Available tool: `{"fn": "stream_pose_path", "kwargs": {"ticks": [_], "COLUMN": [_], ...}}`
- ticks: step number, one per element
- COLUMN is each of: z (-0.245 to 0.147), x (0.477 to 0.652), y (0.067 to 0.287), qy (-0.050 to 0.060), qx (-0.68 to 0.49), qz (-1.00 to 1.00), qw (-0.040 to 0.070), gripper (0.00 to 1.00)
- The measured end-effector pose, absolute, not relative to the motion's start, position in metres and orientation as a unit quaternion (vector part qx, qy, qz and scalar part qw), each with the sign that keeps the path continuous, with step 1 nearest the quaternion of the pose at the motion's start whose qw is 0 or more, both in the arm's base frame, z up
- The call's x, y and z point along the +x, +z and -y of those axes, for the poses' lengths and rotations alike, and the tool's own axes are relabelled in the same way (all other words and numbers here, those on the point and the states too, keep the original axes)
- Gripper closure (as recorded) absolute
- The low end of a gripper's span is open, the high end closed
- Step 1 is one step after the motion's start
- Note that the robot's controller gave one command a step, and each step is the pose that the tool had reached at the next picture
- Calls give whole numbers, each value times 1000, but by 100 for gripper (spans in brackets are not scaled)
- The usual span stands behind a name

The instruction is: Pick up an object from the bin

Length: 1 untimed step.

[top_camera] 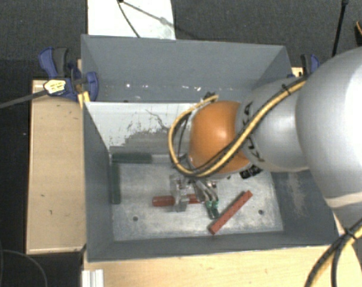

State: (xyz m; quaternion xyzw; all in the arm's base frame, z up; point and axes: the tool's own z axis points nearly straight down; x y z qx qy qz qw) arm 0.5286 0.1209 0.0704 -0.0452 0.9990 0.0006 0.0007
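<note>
Several small things are lying on the scuffed grey metal floor of the bin (127, 220). Toward the left wall a dark green L-shaped piece (114, 184) is lying flat, one straight limb running along the far wall's foot, the other along the left wall. Near the floor's middle a short reddish-brown block (162, 201), flat and rectangular, is lying crosswise. The hand (182, 201) is standing over its right end, covering it, and I cannot tell whether the hand is wide or narrow. The arm's smooth orange cover (214, 139) and looped cables (176, 137) are hanging above, hiding the floor behind. Just right of the hand a tiny green thing (212, 208) is sitting. Toward the near right corner a longer reddish-brown bar (230, 211) is lying slantwise.
</note>
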Motion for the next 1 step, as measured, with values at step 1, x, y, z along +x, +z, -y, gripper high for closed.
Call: {"fn": "stream_pose_path", "kwargs": {"ticks": [1], "z": [-144], "x": [512], "y": [221], "qy": [1], "qx": [-69], "qz": [-998], "qw": [5], "gripper": [100]}}
